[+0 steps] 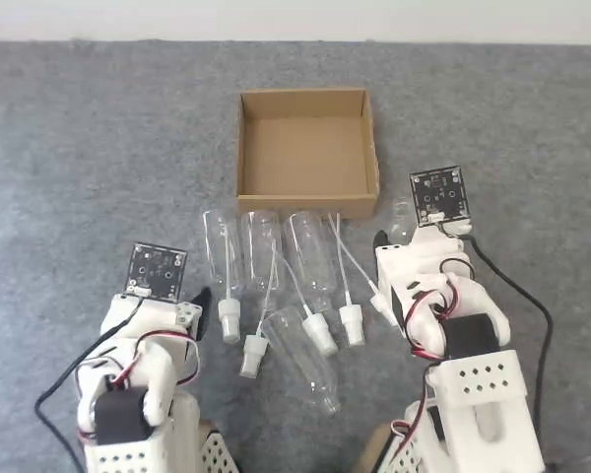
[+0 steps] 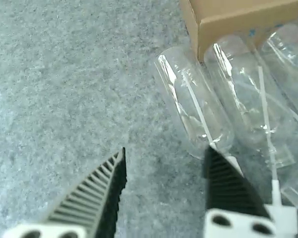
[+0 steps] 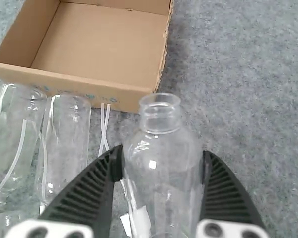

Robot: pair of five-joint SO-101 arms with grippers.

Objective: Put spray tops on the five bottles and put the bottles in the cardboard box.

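Cardboard box (image 1: 305,148), worktop's far middle — standing empty. Bottles (image 1: 310,246), spray tops (image 1: 320,330) lying along its near wall. Right gripper (image 3: 161,153) pinching one topless bottle (image 3: 161,124); left gripper (image 2: 166,148) hanging spread — nothing packed

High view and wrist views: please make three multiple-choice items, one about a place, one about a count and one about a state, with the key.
1. The cardboard box stands: A between the two grippers; B on the carpet, just beyond the lying bottles; C on top of the bottles.
2. How many bottles are inside the box? A none; B two; C five.
3. The left gripper is: A shut on a spray top; B shut on a bottle; C open.
Key: 1 B, the high view shows it behind the row; 2 A, its floor is bare; 3 C, its fingers stand apart over carpet.
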